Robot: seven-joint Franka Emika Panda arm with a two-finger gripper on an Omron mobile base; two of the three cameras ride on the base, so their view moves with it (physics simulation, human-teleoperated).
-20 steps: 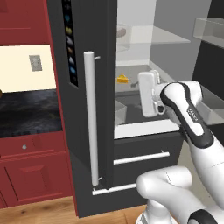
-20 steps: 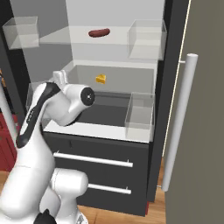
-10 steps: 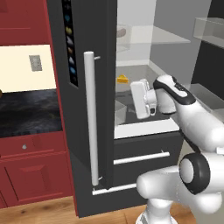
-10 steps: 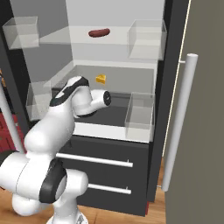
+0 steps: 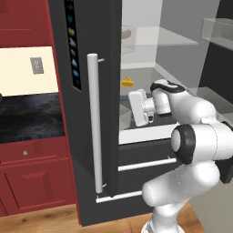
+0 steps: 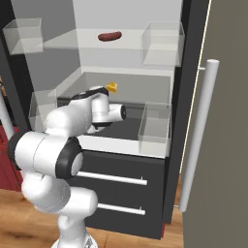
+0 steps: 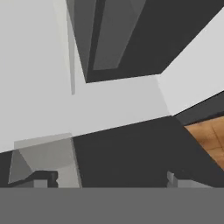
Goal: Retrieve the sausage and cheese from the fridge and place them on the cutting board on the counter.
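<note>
The fridge [image 5: 82,136] stands open, pale inside with clear shelves. A dark red sausage [image 6: 110,36] lies on the upper shelf. On the shelf below, near the back, sits the yellow cheese [image 5: 127,82] wedge [image 6: 112,87]. My gripper [image 5: 142,119] hangs at the front of that lower shelf, below and in front of the cheese, pointing sideways, to the left. In the hand view its fingertips [image 7: 43,177] stand far apart, so my gripper [image 7: 109,179] is open and holds nothing. The black marbled counter [image 5: 27,120] lies to the left. The cutting board is out of view.
The fridge door with its long white handle [image 5: 92,123] stands just left of the hand. Clear bins [image 6: 155,128] sit at the shelf sides. Another door with a white handle [image 6: 198,135] is open on the right. Two drawers [image 6: 121,179] lie below the shelf.
The arm has folded in, and the hand has moved left and slightly down toward the shelf front. The jaws have stayed open. Sausage and cheese lie where they were.
</note>
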